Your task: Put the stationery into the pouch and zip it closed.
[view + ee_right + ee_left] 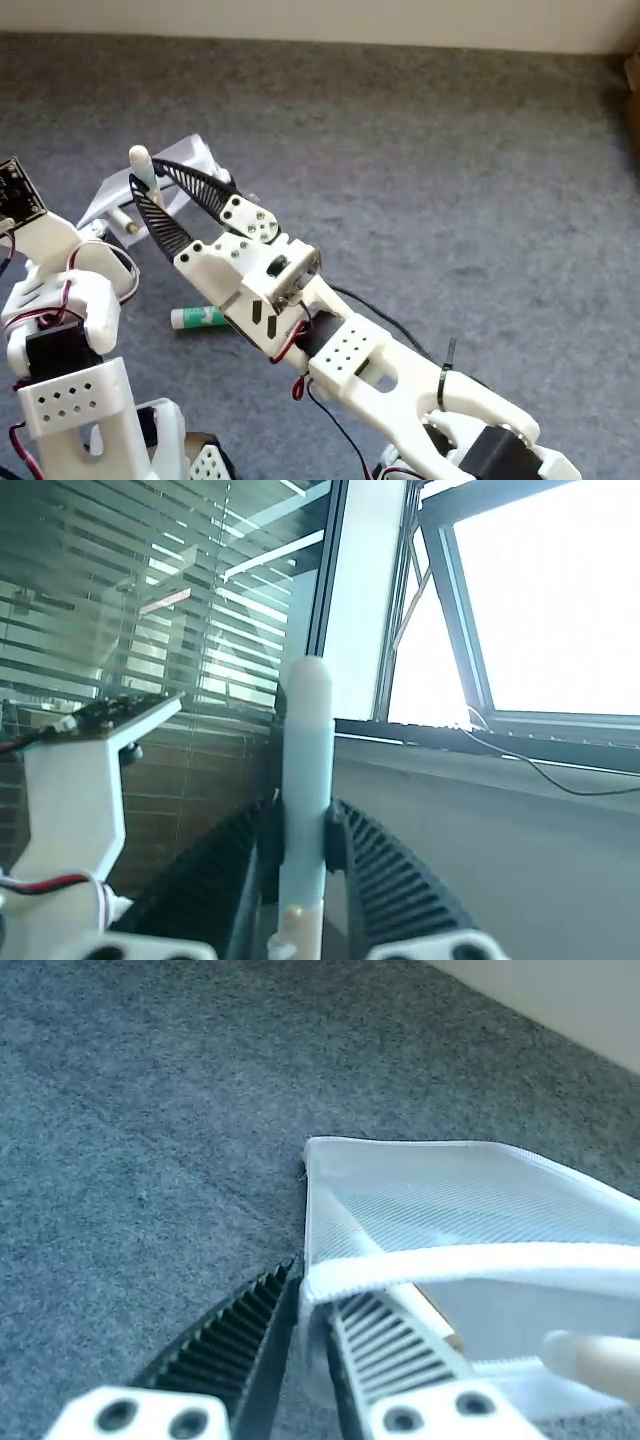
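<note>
A white mesh pouch [450,1200] lies on the grey carpet at the upper left of the high view [190,160]. My left gripper [310,1285] is shut on the pouch's open rim and holds it up at one corner. My right gripper [147,172] is shut on a pale pen [145,168], tilted over the pouch's mouth; in the right wrist view the pen [303,770] stands straight up between the black fingers [385,875]. The pen's tip [595,1360] shows at the pouch opening. A green glue stick [200,318] lies on the carpet beneath the right arm.
Grey carpet [450,150] stretches to the right and back, up to a pale wall edge. The left arm's body [65,330] stands close to the pouch at the near left. The right arm [400,380] crosses in from the near right.
</note>
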Tool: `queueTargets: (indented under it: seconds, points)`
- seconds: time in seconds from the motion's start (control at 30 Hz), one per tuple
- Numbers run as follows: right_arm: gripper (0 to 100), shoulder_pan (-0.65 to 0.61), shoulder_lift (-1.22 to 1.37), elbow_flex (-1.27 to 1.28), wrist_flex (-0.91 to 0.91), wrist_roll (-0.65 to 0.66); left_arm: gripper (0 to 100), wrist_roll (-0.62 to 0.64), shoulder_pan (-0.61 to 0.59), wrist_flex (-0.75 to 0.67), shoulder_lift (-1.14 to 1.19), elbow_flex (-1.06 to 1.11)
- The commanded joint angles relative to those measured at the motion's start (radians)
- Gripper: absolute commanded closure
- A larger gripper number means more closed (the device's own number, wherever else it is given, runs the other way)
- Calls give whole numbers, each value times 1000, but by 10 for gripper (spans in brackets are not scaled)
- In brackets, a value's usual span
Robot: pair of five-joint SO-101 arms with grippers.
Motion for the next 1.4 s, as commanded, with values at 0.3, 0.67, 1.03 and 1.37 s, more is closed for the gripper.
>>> queueTargets:
  seconds: [0.3,0.67,1.03,1.37]
  points:
    - [927,13,130,-48,-30,-5,993,-8,18,-3,-1,-36]
    - [836,8,134,-45,-28,-5,993,-28,18,3,-1,-27]
    - [987,-10,-36,-48,193,66,993,-25,18,-2,-1,-30]
    - [993,107,-498,-242,923,-150,993,-21,77,3,-1,-128]
